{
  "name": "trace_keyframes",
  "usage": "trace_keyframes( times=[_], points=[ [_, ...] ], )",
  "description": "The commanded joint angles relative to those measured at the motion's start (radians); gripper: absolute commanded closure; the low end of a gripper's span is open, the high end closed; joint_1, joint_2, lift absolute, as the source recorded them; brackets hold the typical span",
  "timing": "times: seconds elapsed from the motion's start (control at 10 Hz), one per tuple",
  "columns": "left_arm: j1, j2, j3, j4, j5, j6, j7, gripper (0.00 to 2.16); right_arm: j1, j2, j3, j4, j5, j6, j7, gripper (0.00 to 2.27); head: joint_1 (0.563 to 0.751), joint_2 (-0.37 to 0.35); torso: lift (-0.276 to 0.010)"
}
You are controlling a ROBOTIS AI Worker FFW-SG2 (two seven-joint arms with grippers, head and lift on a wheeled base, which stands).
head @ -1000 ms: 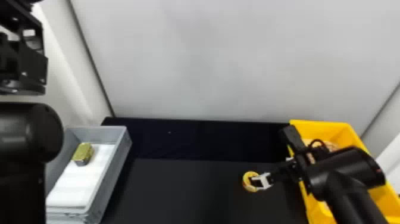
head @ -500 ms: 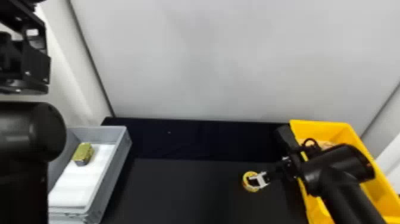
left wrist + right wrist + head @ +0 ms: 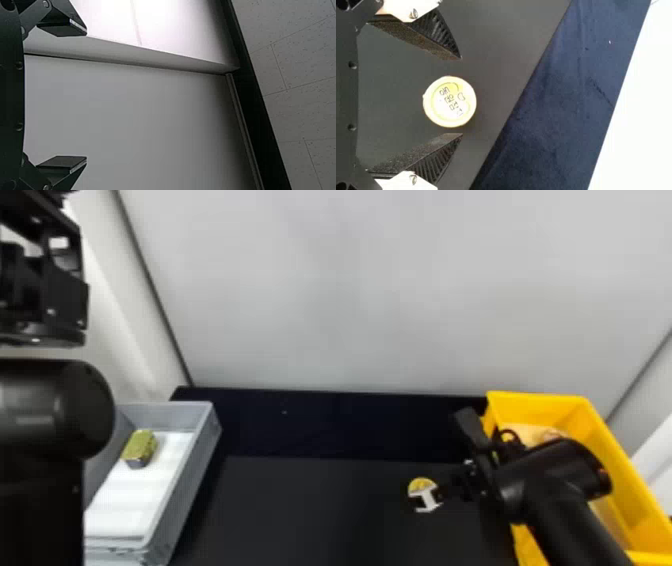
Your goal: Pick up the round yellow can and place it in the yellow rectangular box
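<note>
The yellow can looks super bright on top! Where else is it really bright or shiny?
Right wrist view: the can has a pale, washed-out lid; left wrist view: strong white glare on the wall, turning grey away from it; head view: a soft grey shine on the left arm's round black joint.

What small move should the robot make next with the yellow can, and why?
Probably the right gripper should bring its jaws lower around the yellow can if they are still too high, and only then close them gently: they stand open on opposite sides of it, with a gap at each side, and it looks roughly centred between them. Whether they are low enough, I cannot tell.
</note>
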Motion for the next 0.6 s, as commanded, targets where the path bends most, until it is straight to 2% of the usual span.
trace_keyframes(
  times=[0.0,0.5],
  points=[
    [-0.002,-0.001,-0.002,0.001,0.0,-0.004,0.0,0.14,-0.008,0.003,0.011,0.029,-0.003,-0.017,-0.005,0.11,0.663,0.054,-0.002],
    [-0.002,-0.002,-0.002,0.001,0.001,-0.011,0.0,0.14,-0.025,-0.013,0.037,0.066,-0.003,-0.047,-0.008,0.11,0.663,0.054,-0.002]
  ],
)
